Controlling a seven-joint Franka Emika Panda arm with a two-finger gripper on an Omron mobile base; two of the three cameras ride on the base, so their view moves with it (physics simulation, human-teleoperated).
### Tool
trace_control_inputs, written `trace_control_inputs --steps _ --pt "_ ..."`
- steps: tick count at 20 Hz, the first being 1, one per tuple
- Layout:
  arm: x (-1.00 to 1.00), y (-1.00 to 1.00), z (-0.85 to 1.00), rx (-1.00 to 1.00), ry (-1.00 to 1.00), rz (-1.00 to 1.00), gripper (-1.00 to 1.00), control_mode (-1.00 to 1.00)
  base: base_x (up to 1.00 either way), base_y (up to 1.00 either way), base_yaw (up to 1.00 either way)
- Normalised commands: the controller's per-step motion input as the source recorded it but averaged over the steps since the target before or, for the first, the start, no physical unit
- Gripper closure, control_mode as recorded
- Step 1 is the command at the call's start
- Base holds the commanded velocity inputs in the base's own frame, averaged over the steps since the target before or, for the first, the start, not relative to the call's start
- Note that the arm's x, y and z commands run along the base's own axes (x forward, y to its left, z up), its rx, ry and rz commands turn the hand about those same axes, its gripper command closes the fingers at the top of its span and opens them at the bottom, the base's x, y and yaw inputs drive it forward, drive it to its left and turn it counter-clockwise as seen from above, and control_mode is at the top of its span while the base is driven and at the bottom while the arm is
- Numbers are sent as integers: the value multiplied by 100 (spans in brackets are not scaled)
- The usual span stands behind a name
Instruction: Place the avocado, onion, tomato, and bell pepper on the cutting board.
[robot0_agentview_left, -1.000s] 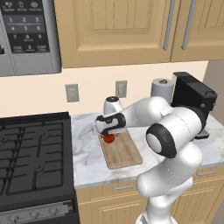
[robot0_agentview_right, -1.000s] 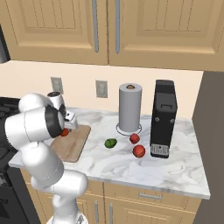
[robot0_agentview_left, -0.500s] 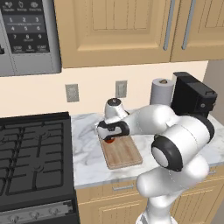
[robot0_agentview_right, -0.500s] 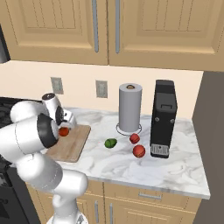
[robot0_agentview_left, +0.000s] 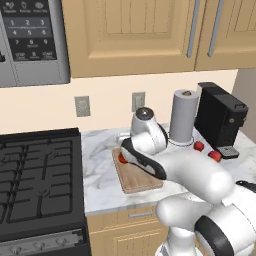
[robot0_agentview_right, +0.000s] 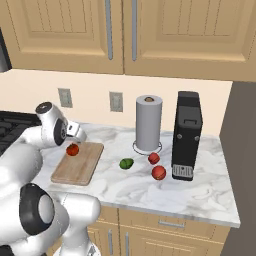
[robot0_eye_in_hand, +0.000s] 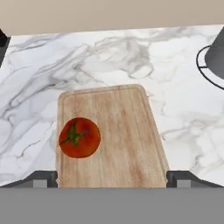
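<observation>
Our two-finger gripper (robot0_eye_in_hand: 112, 177) now spread wider, off the round red green-stemmed tomato (robot0_eye_in_hand: 79, 137), resting on the light-brown wooden cutting board (robot0_eye_in_hand: 118, 131).

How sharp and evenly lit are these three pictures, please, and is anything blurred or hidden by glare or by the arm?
Hand view: soft, even light, no glare; the tomato and cutting board look slightly soft, grain still readable. Left base view: evenly lit, but the arm hides much of the board and most of the tomato. Right base view: flat light, faint shadows; the avocado is small yet distinct.

arm: bent low, reaching forward | claw (robot0_eye_in_hand: 112, 177): spread wide, empty
</observation>
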Motion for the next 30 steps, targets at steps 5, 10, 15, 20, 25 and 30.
trace_control_inputs --steps 5,10,15,20,25,30 --pt "-71 -63 63 0 -7 -16 -100 -100 0 0 0" --pt "-69 -75 58 0 -4 -19 -100 -100 0 0 0" --pt "-19 -68 41 1 1 -19 -100 -100 0 0 0" --pt "0 -63 24 4 8 -12 -100 -100 0 0 0" --pt "6 -57 17 14 20 -2 -100 -100 0 0 0" --pt "15 -28 -1 15 27 0 -100 -100 0 0 0"
